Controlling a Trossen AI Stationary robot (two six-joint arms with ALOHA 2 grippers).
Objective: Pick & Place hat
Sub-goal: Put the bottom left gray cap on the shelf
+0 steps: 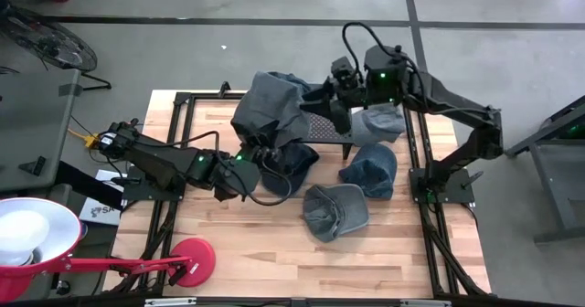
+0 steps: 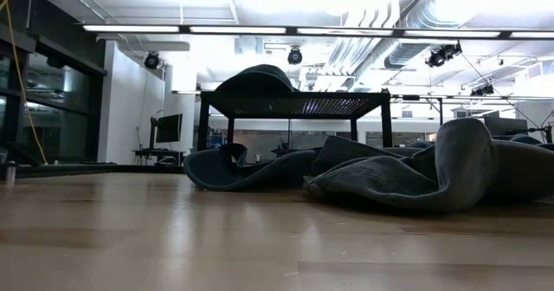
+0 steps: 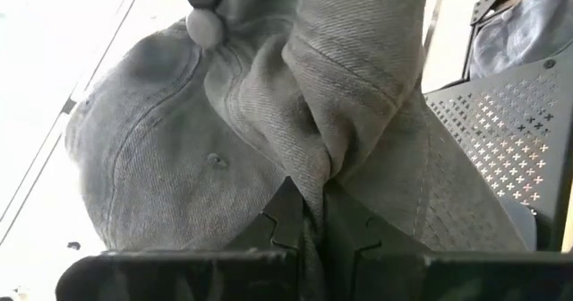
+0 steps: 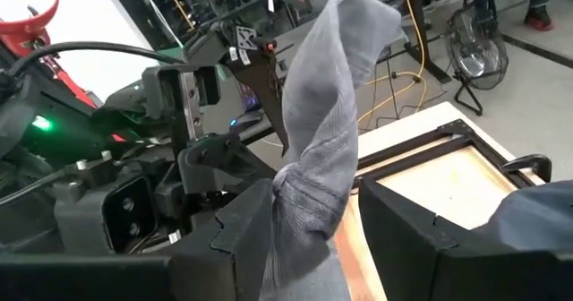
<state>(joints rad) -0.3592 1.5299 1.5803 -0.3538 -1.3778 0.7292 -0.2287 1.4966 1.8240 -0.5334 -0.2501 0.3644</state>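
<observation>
A grey bucket hat (image 1: 270,106) hangs bunched above the table's far middle, beside a black perforated rack (image 1: 324,129). My left gripper (image 3: 307,189), level and reaching in from the left (image 1: 260,152), is shut on it. My right gripper (image 1: 324,95) comes from the right and is open. Its fingers stand on either side of a twisted, stitched fold of grey cloth (image 4: 309,184) that rises past them. In the low view no gripper shows. A grey dome (image 2: 255,79) sits above the rack's top (image 2: 294,100); whether it is this hat I cannot tell. My left gripper pinches a gathered fold of the hat's cloth (image 3: 309,162) between its two fingers, several layers bunched together. The fingers come in level from the table's left. The hat's crown (image 3: 170,149) and stitched brim (image 3: 358,50) spread out beyond the fingertips, clear of the table. My right gripper has the twisted fold between its fingers. A gap shows on one side, and I cannot tell whether the other finger (image 4: 242,220) touches the cloth.
Other hats lie on the wood: a dark blue one (image 1: 291,168) under the held hat, a blue one (image 1: 370,172), a grey one (image 1: 334,211) nearer the front, and a pale one (image 1: 379,122) under my right arm. A red lamp (image 1: 187,259) stands front left.
</observation>
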